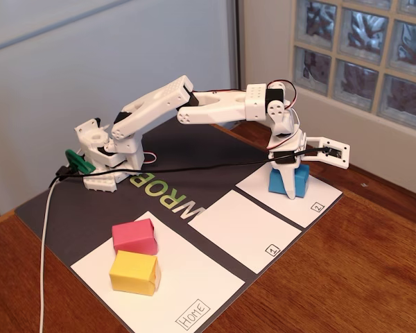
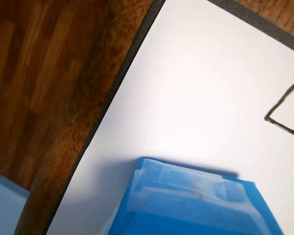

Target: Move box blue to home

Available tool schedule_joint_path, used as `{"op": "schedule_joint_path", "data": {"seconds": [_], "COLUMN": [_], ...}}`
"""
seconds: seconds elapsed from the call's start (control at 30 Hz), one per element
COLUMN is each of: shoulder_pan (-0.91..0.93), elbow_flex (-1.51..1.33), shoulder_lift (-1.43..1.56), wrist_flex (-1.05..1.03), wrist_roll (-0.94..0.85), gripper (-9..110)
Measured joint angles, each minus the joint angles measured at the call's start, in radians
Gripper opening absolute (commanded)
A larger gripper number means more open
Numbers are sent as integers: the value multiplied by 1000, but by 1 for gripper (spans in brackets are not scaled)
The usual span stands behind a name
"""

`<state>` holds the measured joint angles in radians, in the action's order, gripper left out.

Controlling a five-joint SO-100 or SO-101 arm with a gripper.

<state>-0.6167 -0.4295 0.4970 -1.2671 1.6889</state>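
On the home panel (image 1: 194, 281), the pink block (image 1: 134, 236) and yellow block (image 1: 134, 272) crowd the far-left part, touching, while its right half toward the label lies bare, as does panel "1" (image 1: 243, 225), seemingly open between home and the box blue (image 1: 288, 180).

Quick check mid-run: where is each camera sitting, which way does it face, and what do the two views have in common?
Fixed view: off the table's front corner, raised, looking down across the mat; shows the whole arm, its end effector at the blue block.
Wrist view: rides on the arm, looking steeply down at the blue block on a white panel; nothing of the arm clearly shows.
Shared: blue block, its panel, the mat's edge.
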Motion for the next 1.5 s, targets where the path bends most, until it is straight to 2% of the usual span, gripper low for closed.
{"op": "schedule_joint_path", "data": {"seconds": [0.23,0.37,0.87,1.5], "shoulder_pan": [21,54,190,538], "elbow_flex": [-58,-117,-161,-224], "shoulder_lift": [35,84,276,416], "wrist_flex": [2,-2,-132,-216], "wrist_roll": [-29,-110,-264,-425], "gripper": [1,0,0,0]}}
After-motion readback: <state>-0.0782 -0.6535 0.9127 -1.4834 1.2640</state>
